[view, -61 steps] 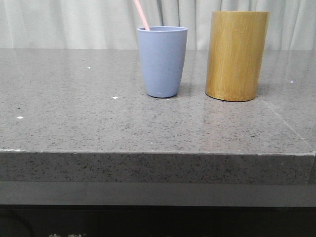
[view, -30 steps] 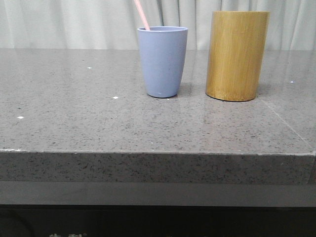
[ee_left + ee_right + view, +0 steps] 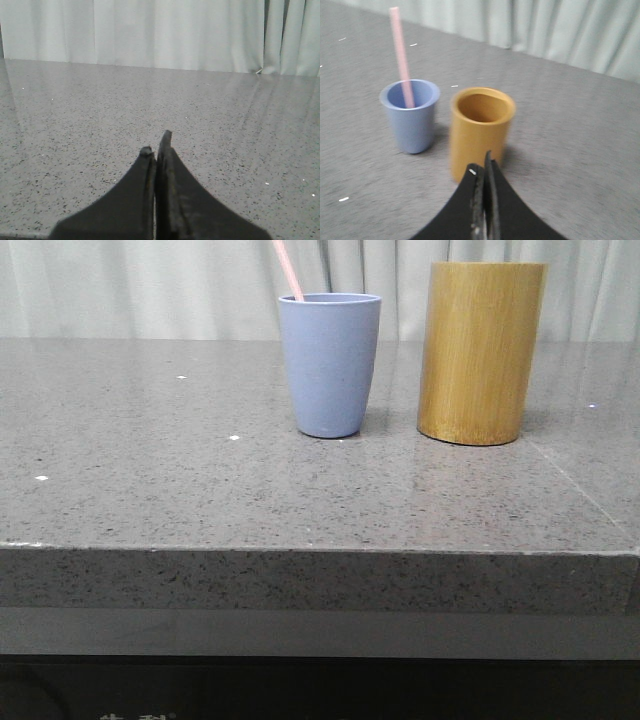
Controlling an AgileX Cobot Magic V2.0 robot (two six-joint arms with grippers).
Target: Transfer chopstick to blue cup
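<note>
The blue cup (image 3: 329,365) stands upright on the grey stone table, left of a tan bamboo cylinder (image 3: 480,352). A pale pink chopstick (image 3: 288,270) leans out of the cup toward the left; its lower part is hidden inside. The right wrist view shows the same blue cup (image 3: 412,116) with the chopstick (image 3: 401,56) in it and the bamboo cylinder (image 3: 481,129), whose inside looks empty. My right gripper (image 3: 482,164) is shut on nothing, pulled back on the near side of the cylinder. My left gripper (image 3: 156,141) is shut over bare table, with neither container in its view.
The grey speckled table (image 3: 150,480) has its front edge (image 3: 300,552) near the camera. White curtains (image 3: 150,285) hang behind the table. Neither arm shows in the front view.
</note>
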